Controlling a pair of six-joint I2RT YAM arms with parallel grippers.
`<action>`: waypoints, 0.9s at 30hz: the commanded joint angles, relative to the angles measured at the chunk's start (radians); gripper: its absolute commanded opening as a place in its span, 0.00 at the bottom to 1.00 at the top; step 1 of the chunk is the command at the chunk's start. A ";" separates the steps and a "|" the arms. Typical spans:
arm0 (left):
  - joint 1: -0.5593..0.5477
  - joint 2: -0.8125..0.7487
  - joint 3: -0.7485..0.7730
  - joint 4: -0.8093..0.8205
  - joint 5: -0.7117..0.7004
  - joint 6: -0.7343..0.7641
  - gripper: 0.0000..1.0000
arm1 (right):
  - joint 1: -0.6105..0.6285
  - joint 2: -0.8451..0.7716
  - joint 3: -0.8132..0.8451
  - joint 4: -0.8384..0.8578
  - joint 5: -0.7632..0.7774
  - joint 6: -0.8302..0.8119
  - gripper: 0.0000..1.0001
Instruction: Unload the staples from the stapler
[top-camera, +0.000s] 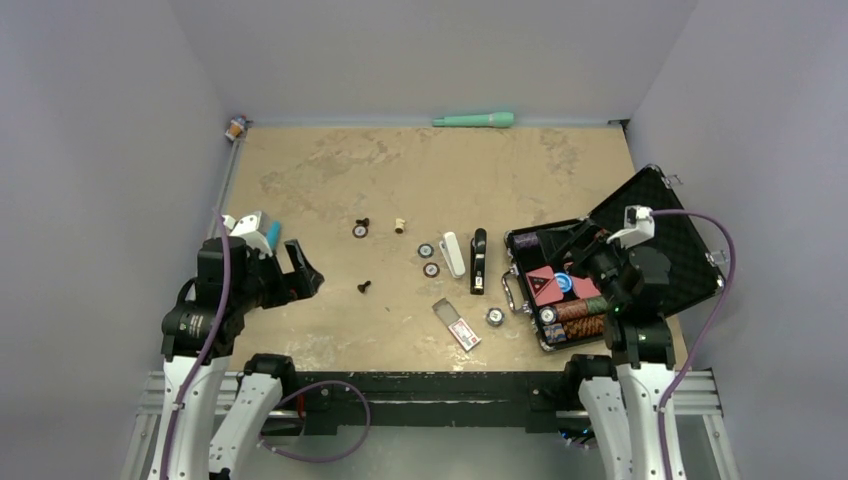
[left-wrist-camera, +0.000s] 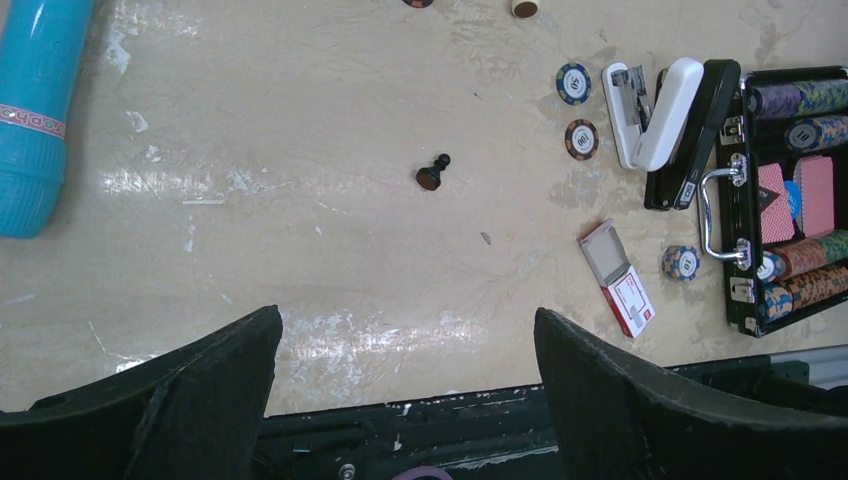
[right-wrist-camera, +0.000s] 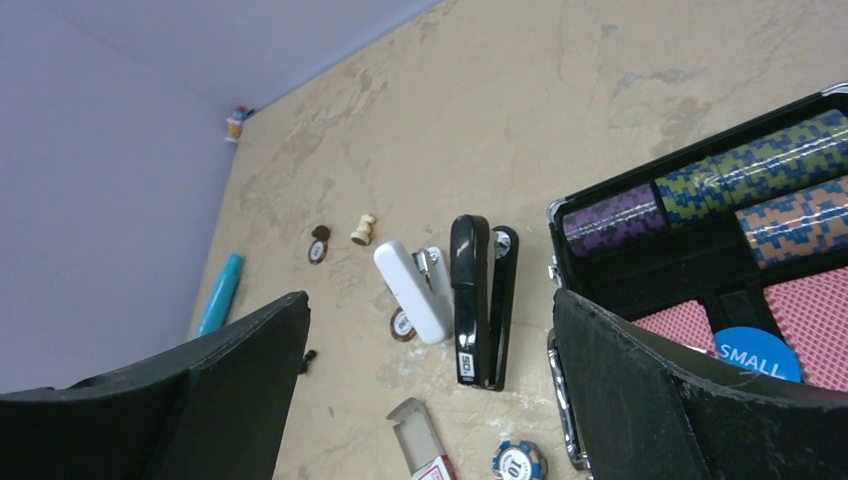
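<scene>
Found left gripper and right gripper both spread wide, pinching nothing, apart from stapler lying beside case.

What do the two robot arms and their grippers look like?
The left arm and the right arm are black above, white below; each carries a purple cable and a white wrist camera. The left gripper and the right gripper each have two broad, matte black fingers.
</scene>
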 joint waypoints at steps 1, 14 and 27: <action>0.002 -0.001 -0.006 0.041 0.020 -0.011 1.00 | 0.041 0.021 0.087 -0.064 0.123 -0.053 0.96; 0.005 0.009 -0.015 0.050 0.041 -0.009 1.00 | 0.526 0.249 0.176 -0.081 0.544 0.086 0.93; 0.005 0.029 -0.013 0.048 0.042 -0.009 1.00 | 0.906 0.451 0.160 -0.059 0.781 0.271 0.92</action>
